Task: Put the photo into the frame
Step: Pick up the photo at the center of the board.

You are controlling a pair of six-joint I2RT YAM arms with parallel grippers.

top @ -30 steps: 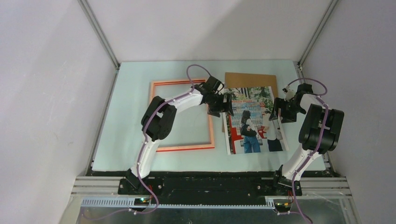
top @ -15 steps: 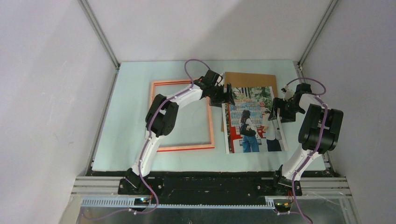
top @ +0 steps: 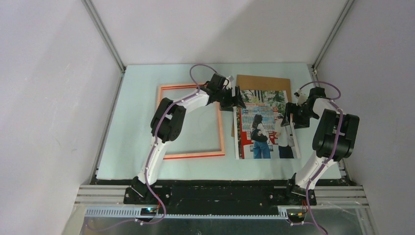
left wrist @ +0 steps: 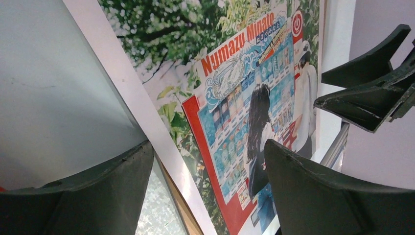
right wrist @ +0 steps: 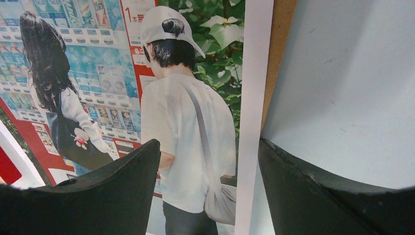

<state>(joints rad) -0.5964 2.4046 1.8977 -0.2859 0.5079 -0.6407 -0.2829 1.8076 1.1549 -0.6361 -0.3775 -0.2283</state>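
The photo point(top: 264, 128), a colourful street print, lies face up on the table right of centre, partly over a brown backing board point(top: 262, 82). The thin orange-red frame point(top: 193, 155) lies flat to its left. My left gripper point(top: 238, 100) is open at the photo's upper left edge. In the left wrist view point(left wrist: 210, 196) its fingers straddle the white border of the photo point(left wrist: 244, 98). My right gripper point(top: 289, 115) is open at the photo's right edge. In the right wrist view point(right wrist: 208, 191) its fingers straddle that edge of the photo point(right wrist: 186, 107).
The backing board shows as a brown strip in the right wrist view point(right wrist: 279, 49) and under the photo's edge in the left wrist view point(left wrist: 182, 208). Grey enclosure walls stand close on the left, right and far sides. The left arm lies across the frame's upper right corner.
My left gripper has moved toward the far end along the photo's left edge. The photo has turned straighter, its lower end shifting left. The right gripper has barely moved.
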